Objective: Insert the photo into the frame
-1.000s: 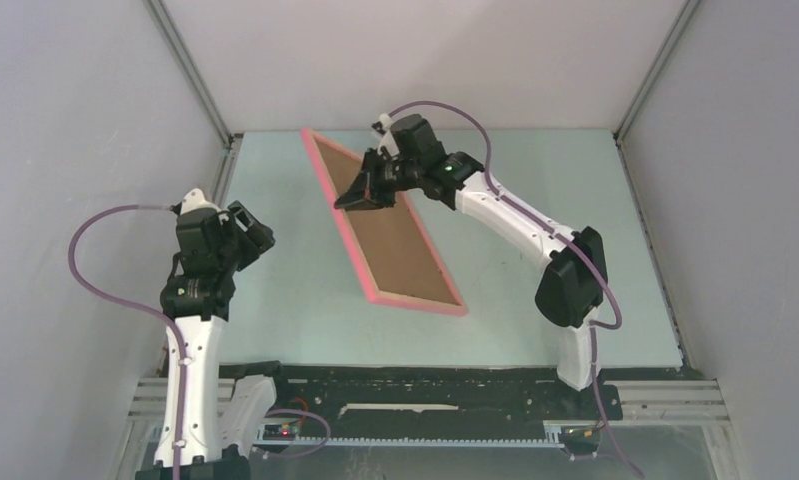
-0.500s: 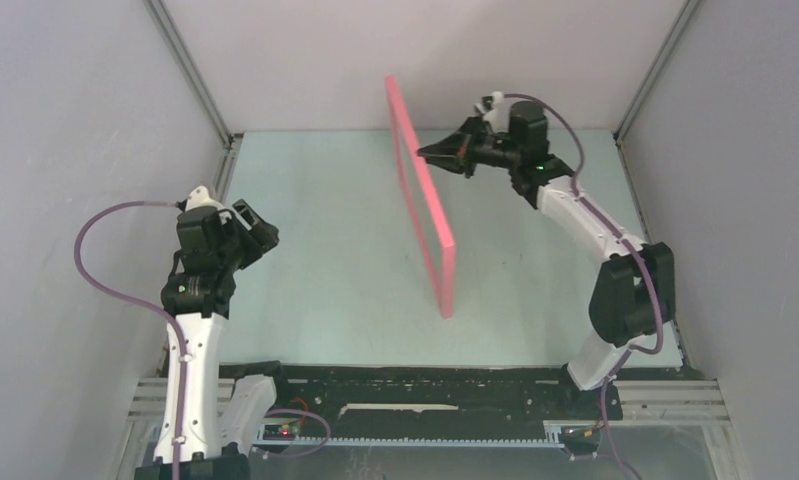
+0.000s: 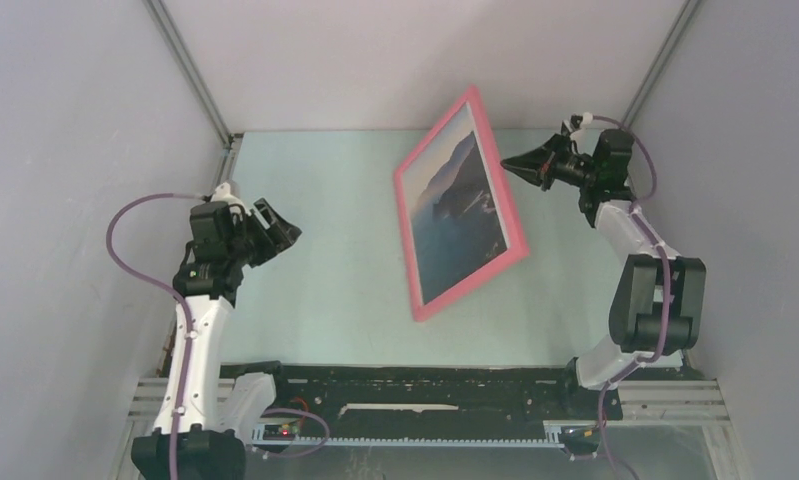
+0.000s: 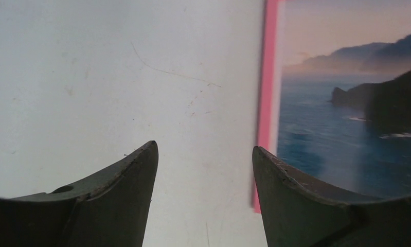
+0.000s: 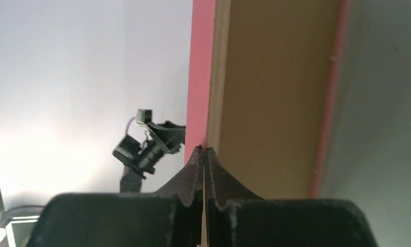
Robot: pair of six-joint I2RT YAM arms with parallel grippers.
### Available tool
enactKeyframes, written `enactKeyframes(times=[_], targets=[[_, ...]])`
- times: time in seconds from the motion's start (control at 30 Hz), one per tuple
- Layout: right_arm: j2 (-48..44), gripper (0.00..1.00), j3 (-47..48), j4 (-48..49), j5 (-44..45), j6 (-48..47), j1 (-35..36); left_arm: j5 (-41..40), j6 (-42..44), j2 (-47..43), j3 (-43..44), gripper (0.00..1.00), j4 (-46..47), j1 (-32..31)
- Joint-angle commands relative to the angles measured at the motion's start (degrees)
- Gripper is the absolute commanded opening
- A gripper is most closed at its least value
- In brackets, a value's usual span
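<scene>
The pink frame (image 3: 404, 240) is held up off the table, tilted, with its front toward the top camera. The photo (image 3: 460, 205) of blue sea and dark cliff sits inside it. My right gripper (image 3: 510, 163) is shut on the frame's right edge. In the right wrist view its fingertips (image 5: 203, 150) pinch the edge where the pink rim (image 5: 200, 77) meets the brown backing (image 5: 270, 92). My left gripper (image 3: 285, 232) hangs open at the left, apart from the frame. The left wrist view has the frame's rim (image 4: 267, 103) and the photo (image 4: 347, 118) ahead of the open left gripper (image 4: 203, 154).
The pale green table (image 3: 325, 290) is boxed in by grey walls with metal corner posts (image 3: 190, 70). A black rail (image 3: 425, 385) runs along the near edge between the arm bases.
The right arm swung to the right and turned the frame over, from brown back up above the table, through standing on edge, to photo side facing up. The left arm shifted slightly right.
</scene>
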Motion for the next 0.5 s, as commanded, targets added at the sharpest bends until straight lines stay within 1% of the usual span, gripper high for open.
enactKeyframes(times=[0.0, 0.13, 0.2, 0.37, 0.47], targets=[[5.06, 0.00, -4.86, -5.09, -6.87, -9.79, 1.58, 2.96, 0.51, -0.01, -1.96, 0.74, 2.96, -1.53], [7.88, 0.00, -8.79, -2.37, -5.17, -11.63, 1.57, 2.72, 0.31, 0.67, -3.12, 0.74, 3.55, -2.95], [9.81, 0.00, -10.64, 1.08, -5.33, -11.12, 1.52, 2.25, 0.33, 0.84, -3.80, 0.74, 4.04, -3.39], [16.16, 0.00, -14.47, 12.26, -5.80, -6.82, 1.04, 1.94, 1.02, 1.98, -4.18, 0.74, 3.98, -3.52], [19.32, 0.00, -16.70, 22.61, -6.38, -2.02, 0.92, 1.75, 0.94, 1.76, -5.20, 0.74, 4.37, -3.49]])
